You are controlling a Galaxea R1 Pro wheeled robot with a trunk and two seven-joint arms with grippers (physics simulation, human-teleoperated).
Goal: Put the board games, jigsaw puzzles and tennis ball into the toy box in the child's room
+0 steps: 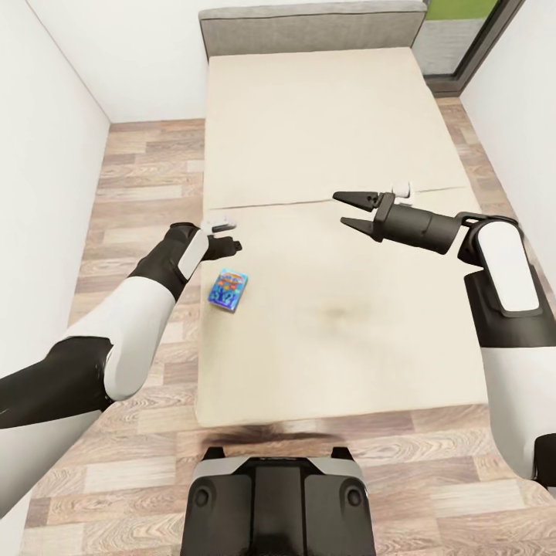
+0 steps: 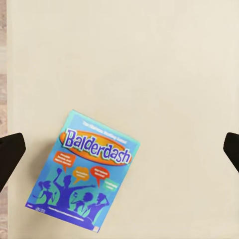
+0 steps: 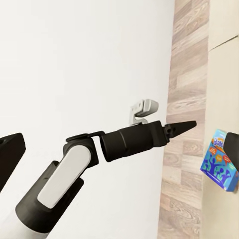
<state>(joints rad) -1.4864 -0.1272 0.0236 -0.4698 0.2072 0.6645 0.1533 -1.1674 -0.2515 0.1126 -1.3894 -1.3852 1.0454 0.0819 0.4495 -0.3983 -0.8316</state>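
From the head camera, the bed (image 1: 324,255) with its plain beige mattress runs away from the robot to a grey headboard (image 1: 309,29), with wood floor (image 1: 139,170) on both sides. A small blue board game (image 1: 228,289) lies flat on the mattress close to its left edge. The left gripper (image 1: 224,245) hangs just beyond the game and above it; how far its fingers are spread cannot be told here. The right gripper (image 1: 347,210) hovers over the middle of the bed, its 2 fingers apart and empty.

In the left wrist camera, the game (image 2: 84,172), printed "Balderdash", lies tilted on the mattress between 2 dark fingertips (image 2: 10,154) set wide apart, holding nothing.

The right wrist camera looks across at the left arm (image 3: 74,174) against the white wall (image 3: 74,59), with the game (image 3: 220,162) at the bed's edge.
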